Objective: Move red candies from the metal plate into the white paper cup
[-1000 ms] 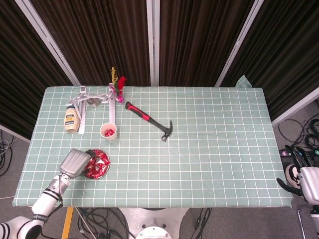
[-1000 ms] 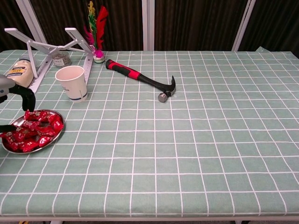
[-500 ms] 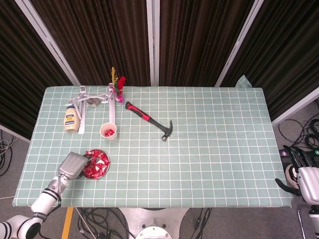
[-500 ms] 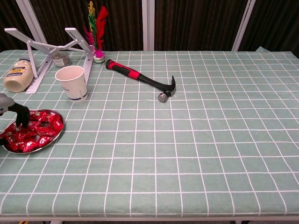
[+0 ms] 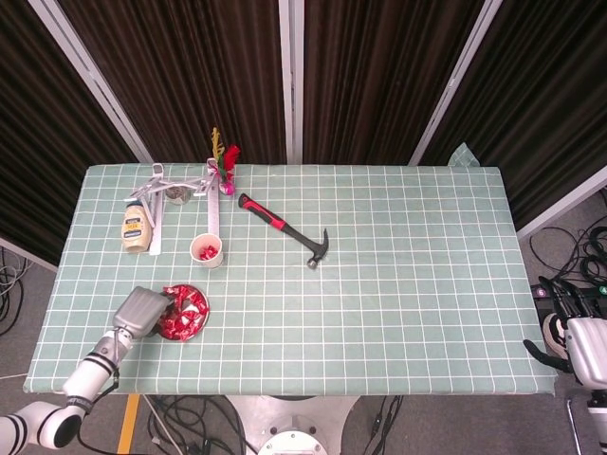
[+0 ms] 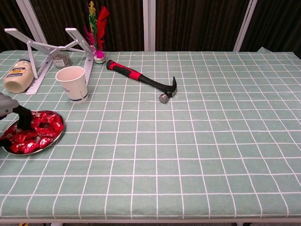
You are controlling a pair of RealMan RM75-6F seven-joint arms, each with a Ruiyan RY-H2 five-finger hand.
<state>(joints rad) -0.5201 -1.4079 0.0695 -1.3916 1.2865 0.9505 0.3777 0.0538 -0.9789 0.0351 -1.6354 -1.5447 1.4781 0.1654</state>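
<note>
Chest view: left robot hand (image 6: 11,112) among red candies (image 6: 37,132).

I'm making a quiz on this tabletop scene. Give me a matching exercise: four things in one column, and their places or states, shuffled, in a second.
Things:
1. left hand
2. white paper cup
3. hammer
4. right hand

Places or states:
a. lying near the table's middle
b. off the table's edge
c. fingers down among the red candies
d. standing upright behind the metal plate

Pairs: 1-c, 2-d, 3-a, 4-b
</note>
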